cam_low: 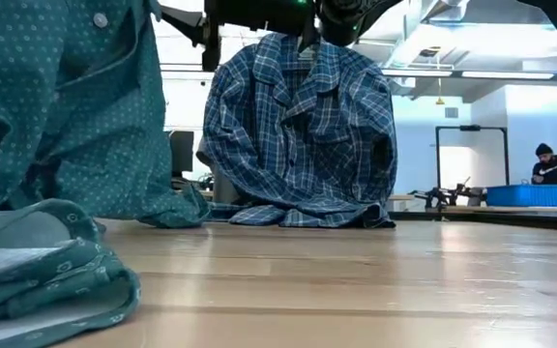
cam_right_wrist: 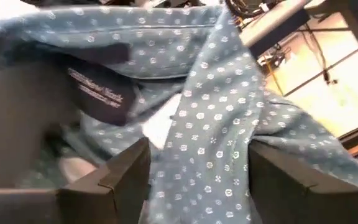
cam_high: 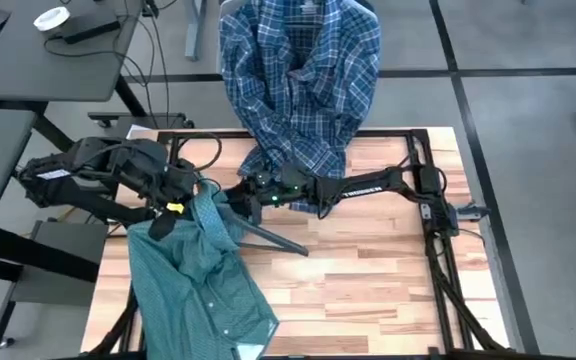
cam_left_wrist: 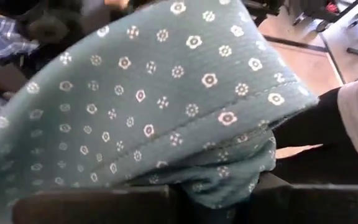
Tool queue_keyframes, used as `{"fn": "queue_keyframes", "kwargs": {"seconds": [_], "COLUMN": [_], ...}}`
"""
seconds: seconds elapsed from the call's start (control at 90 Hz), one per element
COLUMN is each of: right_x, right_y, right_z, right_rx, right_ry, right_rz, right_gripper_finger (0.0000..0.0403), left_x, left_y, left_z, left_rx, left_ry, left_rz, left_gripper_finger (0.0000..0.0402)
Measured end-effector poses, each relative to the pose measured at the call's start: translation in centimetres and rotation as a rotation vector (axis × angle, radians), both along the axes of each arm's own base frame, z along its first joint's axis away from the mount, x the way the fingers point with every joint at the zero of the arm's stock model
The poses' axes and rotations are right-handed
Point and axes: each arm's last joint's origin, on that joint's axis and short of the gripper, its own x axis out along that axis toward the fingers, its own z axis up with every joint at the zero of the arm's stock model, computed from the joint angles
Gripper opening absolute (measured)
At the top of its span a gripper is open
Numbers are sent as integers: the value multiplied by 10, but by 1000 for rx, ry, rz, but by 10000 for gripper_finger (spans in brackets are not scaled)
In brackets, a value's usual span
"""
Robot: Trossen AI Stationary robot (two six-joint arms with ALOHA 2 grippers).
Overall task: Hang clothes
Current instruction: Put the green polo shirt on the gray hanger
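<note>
- The green shirt [cam_high: 193, 270], patterned with small white flowers, lies in the lower left of the high view on the wooden surface [cam_high: 368, 270]. Its lower part spreads flat toward the bottom edge, and its upper part is lifted where both arms meet.
- The left hand [cam_high: 180, 195] sits at centre left of the high view, at the shirt's raised top edge. In its wrist view a fold of the green cloth is bunched between the dark fingers [cam_left_wrist: 92, 202], so it grips the shirt.
- The right hand [cam_high: 240, 195] reaches in from the right of the high view to the same part of the shirt. In its wrist view its fingers [cam_right_wrist: 123, 177] stand wide apart with green cloth lying between them.
- The blue-white plaid shirt [cam_high: 303, 80] hangs at top centre of the high view, its hem resting on the surface's far edge.
- A thin dark hanger [cam_high: 273, 238] is held up off the surface, partly inside the green shirt's collar.
- In the low view a person [cam_low: 549, 164] sits far back at the right.
</note>
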Motion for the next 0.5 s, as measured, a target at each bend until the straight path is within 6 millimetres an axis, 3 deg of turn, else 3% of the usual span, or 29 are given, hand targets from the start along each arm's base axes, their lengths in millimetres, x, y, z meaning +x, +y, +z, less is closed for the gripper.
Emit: {"fn": "queue_keyframes", "kwargs": {"seconds": [0.256,0.367,0.5], "right_x": [1,1,-1], "right_y": [7,0,-24], "right_z": [-4,-13,-27], "right_rx": [-139,-176,-211], "right_ry": [19,110,250], "right_rz": [-5,-29,-75], "right_gripper_finger": [22,5,2], "left_x": [1,1,-4], "left_y": [0,0,-2], "left_z": [1,0,-2], "left_rx": [-2,-15,-58], "left_ry": [-7,5,45], "left_rz": [-3,11,-9], "left_gripper_finger": [25,25,25]}}
